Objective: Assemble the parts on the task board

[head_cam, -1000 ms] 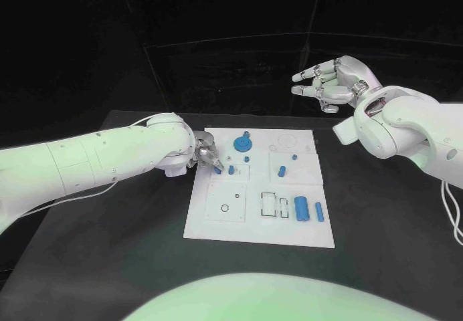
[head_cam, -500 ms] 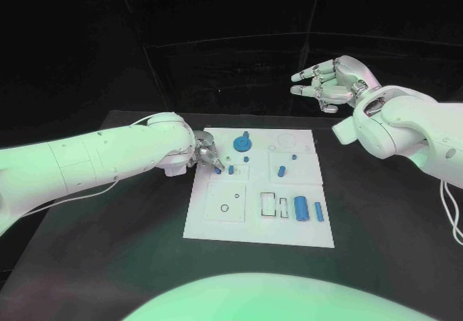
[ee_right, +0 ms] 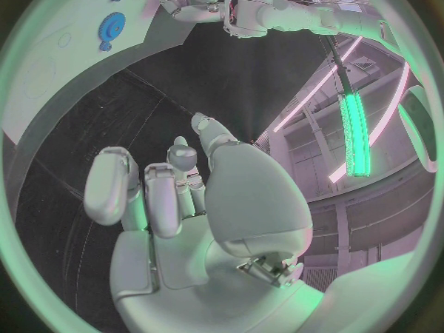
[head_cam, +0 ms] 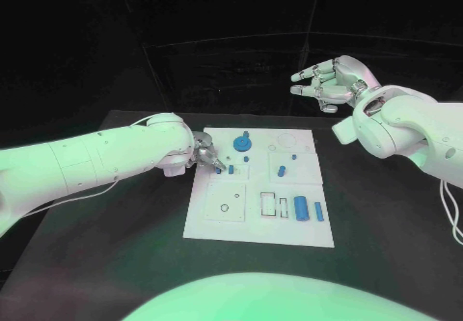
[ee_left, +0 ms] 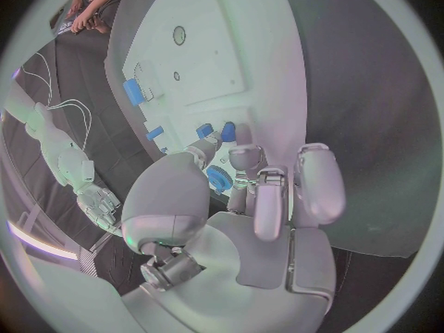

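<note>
My left hand hovers over a small blue peg at the task board's left edge; several blue parts look unseated. My right hand hovers, fingers apart, holding nothing.

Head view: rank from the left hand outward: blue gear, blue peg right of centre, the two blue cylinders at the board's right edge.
1. Blue gear, far part of the task board, just beyond the left hand.
2. Blue peg, right of centre.
3. Two blue cylinders, near-right part; farthest.
</note>
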Tool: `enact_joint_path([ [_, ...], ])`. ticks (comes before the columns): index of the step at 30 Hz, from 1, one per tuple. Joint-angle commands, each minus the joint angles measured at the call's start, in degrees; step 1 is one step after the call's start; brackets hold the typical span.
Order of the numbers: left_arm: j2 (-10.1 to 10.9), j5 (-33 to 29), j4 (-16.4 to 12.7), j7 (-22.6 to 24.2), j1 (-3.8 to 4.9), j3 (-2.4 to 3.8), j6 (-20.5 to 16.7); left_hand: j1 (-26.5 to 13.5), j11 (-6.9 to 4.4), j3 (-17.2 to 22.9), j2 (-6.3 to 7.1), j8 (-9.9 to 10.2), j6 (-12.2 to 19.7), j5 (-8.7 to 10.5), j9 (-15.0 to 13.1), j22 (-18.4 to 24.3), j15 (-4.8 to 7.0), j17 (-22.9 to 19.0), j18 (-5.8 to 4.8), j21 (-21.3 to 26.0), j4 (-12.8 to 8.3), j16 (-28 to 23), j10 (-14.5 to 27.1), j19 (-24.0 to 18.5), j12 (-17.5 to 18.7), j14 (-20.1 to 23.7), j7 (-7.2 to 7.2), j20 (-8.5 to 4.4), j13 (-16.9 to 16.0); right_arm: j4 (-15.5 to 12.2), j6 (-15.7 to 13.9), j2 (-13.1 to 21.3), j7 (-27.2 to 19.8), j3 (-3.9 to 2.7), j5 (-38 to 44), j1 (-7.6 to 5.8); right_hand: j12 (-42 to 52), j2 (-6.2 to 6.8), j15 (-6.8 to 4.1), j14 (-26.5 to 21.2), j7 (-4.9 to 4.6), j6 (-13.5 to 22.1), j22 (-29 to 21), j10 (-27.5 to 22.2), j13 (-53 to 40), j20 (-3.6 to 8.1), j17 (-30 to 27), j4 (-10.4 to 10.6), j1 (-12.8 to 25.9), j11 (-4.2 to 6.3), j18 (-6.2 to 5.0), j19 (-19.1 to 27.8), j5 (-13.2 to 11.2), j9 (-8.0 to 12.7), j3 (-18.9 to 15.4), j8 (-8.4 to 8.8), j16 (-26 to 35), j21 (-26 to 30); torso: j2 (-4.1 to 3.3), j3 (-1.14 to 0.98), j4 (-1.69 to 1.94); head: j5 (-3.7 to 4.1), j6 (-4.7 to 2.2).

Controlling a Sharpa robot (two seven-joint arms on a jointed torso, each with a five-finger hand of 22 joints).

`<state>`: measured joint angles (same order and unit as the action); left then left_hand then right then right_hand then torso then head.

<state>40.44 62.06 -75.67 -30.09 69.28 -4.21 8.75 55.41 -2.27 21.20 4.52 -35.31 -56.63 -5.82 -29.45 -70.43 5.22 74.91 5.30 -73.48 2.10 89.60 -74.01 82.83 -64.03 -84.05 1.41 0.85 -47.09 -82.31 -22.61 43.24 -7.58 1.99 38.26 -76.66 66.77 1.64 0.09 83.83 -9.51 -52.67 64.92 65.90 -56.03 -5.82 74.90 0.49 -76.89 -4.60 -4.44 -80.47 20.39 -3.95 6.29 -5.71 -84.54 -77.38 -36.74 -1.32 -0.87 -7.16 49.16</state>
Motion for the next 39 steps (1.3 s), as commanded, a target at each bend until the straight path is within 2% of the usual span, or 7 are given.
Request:
enact_joint_path([
  [1,0.06,0.10,0.10,-0.74,-0.06,-0.07,-0.78,-1.41,-0.11,-2.52,0.36,-0.33,-0.33,0.25,-0.09,-0.19,0.34,15.09,-0.87,-0.27,1.10,0.40,-0.52,0.43,-0.35,-5.95,0.15,-0.09,-0.26,0.03,0.65,-0.04,-0.15,-0.04,0.23,-0.12,-0.05,-0.10,-0.20,3.88,-0.11,0.35,-0.06,-0.44,0.04,0.05,6.70,0.07,0.48,0.14,-0.53,0.46,0.33,0.07,0.29,0.32,0.21,0.25,-0.01,-0.01,-0.01,-0.05,0.01],
  [14,1.36,-5.67,-0.38,4.46,-0.07,-0.01,-11.62,-0.55,0.36,-13.09,-1.83,-0.20,1.72,2.67,-0.11,3.09,0.09,13.64,-0.12,3.09,6.02,-0.33,2.77,-0.99,3.09,-5.59,0.55,0.03,4.69,0.06,0.68,0.02,-0.17,-0.04,0.29,-0.12,-0.09,-0.08,-0.20,3.86,-0.12,0.37,-0.15,-0.49,0.10,0.05,6.64,0.08,0.49,0.14,-0.54,0.50,0.33,0.08,0.29,0.32,0.25,0.29,0.02,-0.01,0.02,0.26,-0.14],
  [21,1.91,-13.30,-0.18,12.64,0.01,0.00,-19.03,2.60,2.36,-16.54,-2.96,2.02,7.38,2.51,1.50,13.99,-1.53,4.89,2.06,13.80,6.80,-5.35,10.49,-6.08,10.17,-3.06,3.04,1.41,14.27,0.10,0.64,0.06,-0.18,-0.04,0.30,-0.11,-0.09,-0.08,-0.20,3.86,-0.12,0.37,-0.15,-0.49,0.10,0.05,6.64,0.08,0.49,0.14,-0.54,0.50,0.33,0.08,0.29,0.32,0.25,0.29,0.00,0.00,-0.02,0.37,-0.28],
  [22,1.93,-15.81,-0.03,16.90,0.04,0.00,-20.12,4.45,3.66,-16.95,-3.95,2.72,9.79,2.51,2.20,23.81,-2.76,-3.74,3.87,23.93,6.71,-11.13,14.06,-11.65,11.78,0.54,4.24,2.21,15.17,0.11,0.64,0.07,-0.17,-0.04,0.30,-0.11,-0.09,-0.08,-0.20,3.86,-0.12,0.37,-0.15,-0.49,0.10,0.05,6.64,0.08,0.49,0.14,-0.54,0.50,0.33,0.08,0.29,0.32,0.25,0.29,-0.01,-0.02,0.00,0.41,-0.39],
  [26,1.69,-18.44,0.13,25.02,0.08,0.00,-21.76,10.59,6.15,-15.79,-6.30,3.81,14.52,2.26,3.61,30.72,-4.74,-20.27,4.67,32.64,4.39,-23.67,21.55,-17.14,15.70,9.29,6.56,3.95,17.64,0.14,0.65,0.08,-0.18,-0.04,0.30,-0.11,-0.09,-0.08,-0.20,3.86,-0.12,0.37,-0.15,-0.49,0.10,0.05,6.64,0.08,0.49,0.14,-0.54,0.50,0.33,0.08,0.29,0.32,0.25,0.29,0.02,-0.02,0.01,0.55,-0.58],
  [32,-0.13,-13.04,1.33,35.06,0.12,-0.03,-20.79,22.27,7.55,-9.65,-6.93,4.94,17.07,2.10,6.11,33.71,-6.00,-31.85,4.99,37.20,-3.02,-33.26,27.30,-19.58,21.99,16.89,8.10,5.54,22.77,0.27,0.71,-0.03,-0.20,-0.04,0.30,-0.11,-0.09,-0.08,-0.20,3.86,-0.12,0.37,-0.15,-0.49,0.10,0.05,6.64,0.08,0.49,0.14,-0.54,0.50,0.33,0.08,0.29,0.32,0.25,0.29,-0.04,-0.07,-0.19,0.65,-0.96],
  [39,-3.49,0.30,4.34,40.61,0.12,-0.08,-21.16,23.61,7.91,-0.34,-2.20,10.26,9.98,2.30,15.03,33.41,-6.14,-35.96,4.99,37.04,-8.33,-33.81,22.70,-20.41,29.29,19.08,8.36,5.94,32.58,0.38,0.79,-0.09,-0.19,-0.04,0.30,-0.11,-0.09,-0.08,-0.20,3.86,-0.12,0.37,-0.15,-0.49,0.10,0.05,6.64,0.08,0.49,0.14,-0.54,0.50,0.33,0.08,0.29,0.32,0.25,0.29,-0.08,-0.07,-0.10,1.09,-1.46],
])
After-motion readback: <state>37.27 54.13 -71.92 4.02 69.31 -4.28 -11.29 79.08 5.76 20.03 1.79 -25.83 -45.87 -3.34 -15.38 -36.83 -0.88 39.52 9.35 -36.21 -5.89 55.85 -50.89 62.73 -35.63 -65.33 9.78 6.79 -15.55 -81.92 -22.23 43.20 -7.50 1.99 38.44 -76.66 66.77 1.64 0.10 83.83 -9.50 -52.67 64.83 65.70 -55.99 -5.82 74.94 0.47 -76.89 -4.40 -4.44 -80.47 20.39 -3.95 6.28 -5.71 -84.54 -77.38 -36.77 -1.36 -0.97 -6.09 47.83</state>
